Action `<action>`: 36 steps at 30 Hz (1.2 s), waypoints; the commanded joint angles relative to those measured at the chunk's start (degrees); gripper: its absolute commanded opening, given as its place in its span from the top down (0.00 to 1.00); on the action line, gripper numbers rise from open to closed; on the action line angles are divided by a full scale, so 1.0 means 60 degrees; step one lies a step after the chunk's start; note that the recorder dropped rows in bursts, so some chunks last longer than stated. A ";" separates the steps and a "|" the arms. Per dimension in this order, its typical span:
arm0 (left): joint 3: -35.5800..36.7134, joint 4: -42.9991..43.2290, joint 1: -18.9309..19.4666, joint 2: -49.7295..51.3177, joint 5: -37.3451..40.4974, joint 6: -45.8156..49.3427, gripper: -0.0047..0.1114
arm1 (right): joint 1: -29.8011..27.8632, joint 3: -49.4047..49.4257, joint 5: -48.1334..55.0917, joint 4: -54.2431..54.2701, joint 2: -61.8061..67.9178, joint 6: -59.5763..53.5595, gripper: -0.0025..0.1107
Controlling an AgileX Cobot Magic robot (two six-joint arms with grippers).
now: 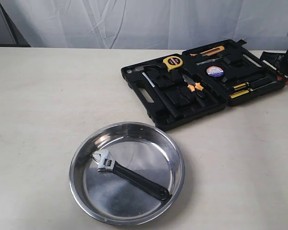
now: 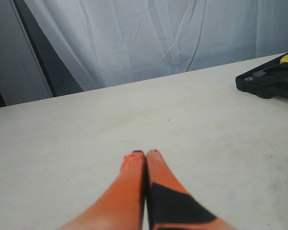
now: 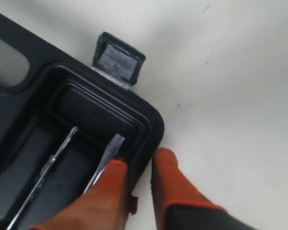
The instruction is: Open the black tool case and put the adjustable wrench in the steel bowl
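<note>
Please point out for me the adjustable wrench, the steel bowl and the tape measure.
adjustable wrench (image 1: 132,176), exterior view, on its black handle.
steel bowl (image 1: 108,194), exterior view, on its bare bottom.
tape measure (image 1: 173,61), exterior view, on its yellow body.

Table: pale cream, matte top with faint scuffs and specks, seen closer in the left wrist view and the right wrist view.

Two items lie directly on it. The steel bowl is wide, shallow and has a rolled rim. It sits flat near the front, about mid-width. The black tool case lies open with both halves flat on the table, toward the back right and askew to the table's edges. Its corner rests on the surface, with a latch tab sticking out over the table. Bowl and case are right next to each other, with the case's near corner at the bowl's rim.
</note>
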 commanded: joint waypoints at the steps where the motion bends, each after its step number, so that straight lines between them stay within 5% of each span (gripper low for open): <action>1: -0.0019 -0.0011 0.0010 -0.0066 -0.0094 -0.0036 0.96 | -0.0100 -0.0013 -0.0213 0.0607 -0.0049 -0.0296 0.83; 29: -0.0019 -0.0011 0.0010 -0.0066 -0.0094 -0.0036 0.96 | -0.0080 -0.0013 0.1051 0.1138 -0.0345 -0.1778 0.87; 36: -0.0019 -0.0011 0.0010 -0.0066 -0.0094 -0.0036 0.96 | 0.0485 -0.0013 0.1478 0.2476 -0.0579 -0.3826 0.96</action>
